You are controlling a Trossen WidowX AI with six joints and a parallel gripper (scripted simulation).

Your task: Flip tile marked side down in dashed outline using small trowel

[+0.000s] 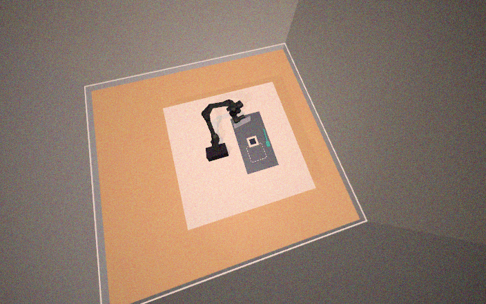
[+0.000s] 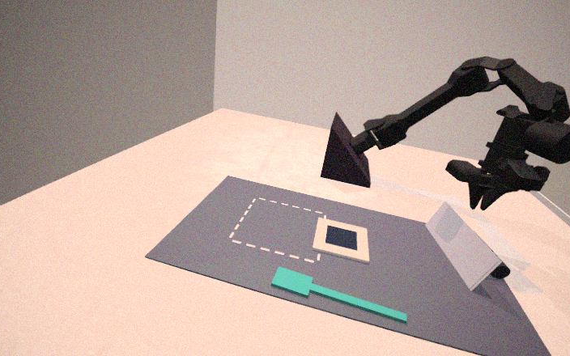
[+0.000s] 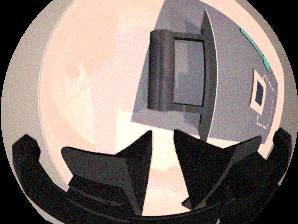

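The cream tile (image 1: 252, 141) (image 2: 341, 238) (image 3: 259, 93) lies flat on the grey mat (image 2: 189, 247) with its dark square facing up. Its near edge overlaps one side of the dashed outline (image 2: 236, 242); most of the tile is outside it. The teal trowel (image 1: 267, 142) (image 2: 292, 281) (image 3: 255, 43) lies flat on the mat, beside the tile and along the mat's long edge. My gripper (image 1: 239, 120) (image 2: 478, 208) (image 3: 163, 132) is open by a narrow gap and empty. It hangs above the mat's far end, away from tile and trowel.
A pale tilted panel (image 1: 241, 121) (image 2: 461, 247) stands at that end of the mat, just below my fingers. A dark cylinder (image 2: 500, 270) (image 3: 162, 70) is fixed behind it. The arm's black base (image 1: 216, 152) (image 2: 346, 163) stands beside the mat.
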